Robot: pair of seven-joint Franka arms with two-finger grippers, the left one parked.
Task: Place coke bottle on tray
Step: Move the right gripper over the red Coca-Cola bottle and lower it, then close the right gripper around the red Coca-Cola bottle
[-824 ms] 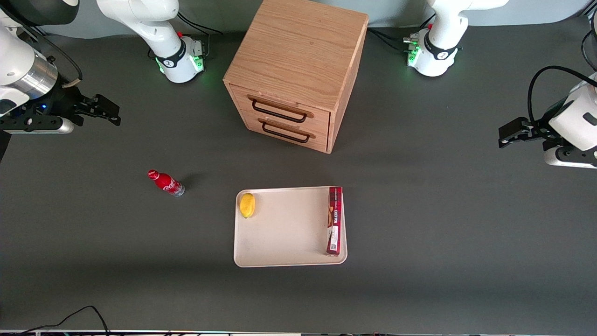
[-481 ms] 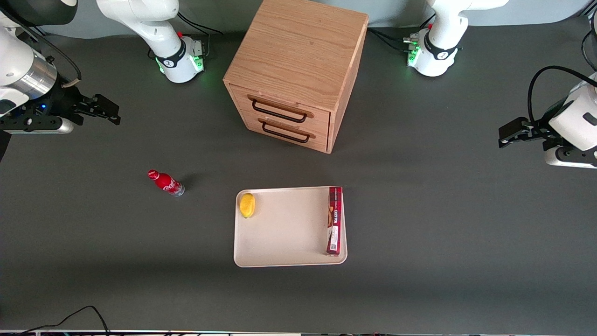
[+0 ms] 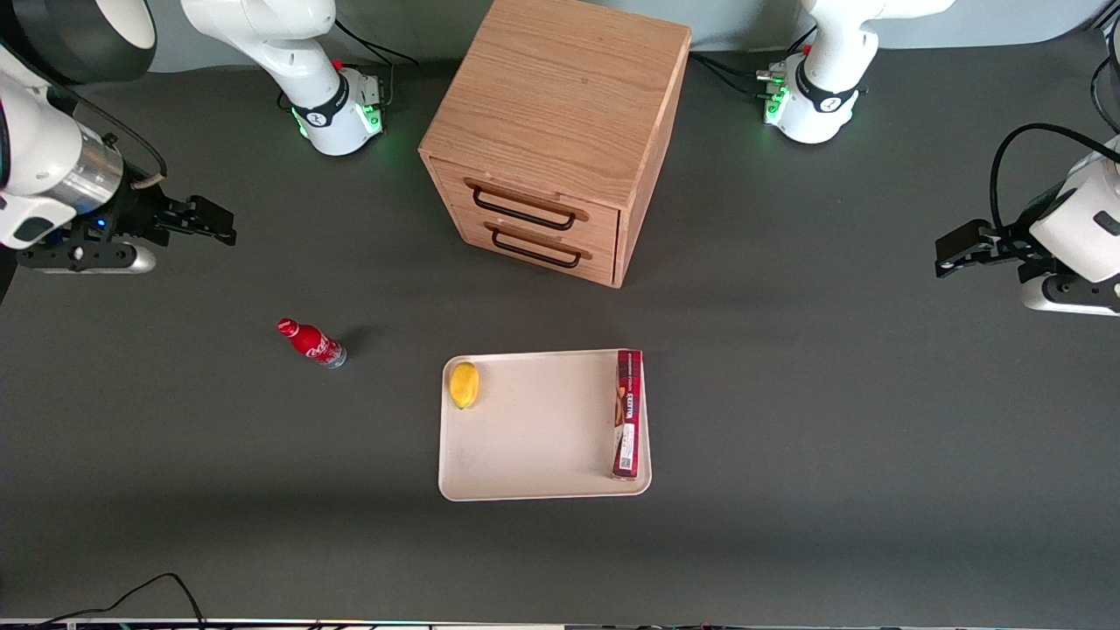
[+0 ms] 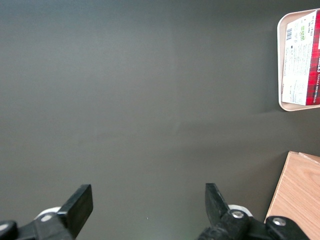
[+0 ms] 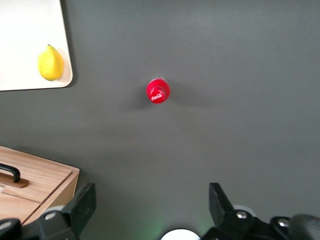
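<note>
The coke bottle, small and red with a red cap, stands on the dark table, apart from the tray, toward the working arm's end. In the right wrist view I look down on its red cap. The cream-white tray lies nearer to the front camera than the cabinet; its corner shows in the right wrist view. My right gripper is open and empty, high above the table, farther from the front camera than the bottle. It also shows in the right wrist view.
A yellow lemon and a long red box lie on the tray. A wooden drawer cabinet with two closed drawers stands at the table's middle. Two arm bases stand beside it. A black cable lies at the front edge.
My right gripper has come down slightly. The bottle, tray, lemon and box have not moved.
</note>
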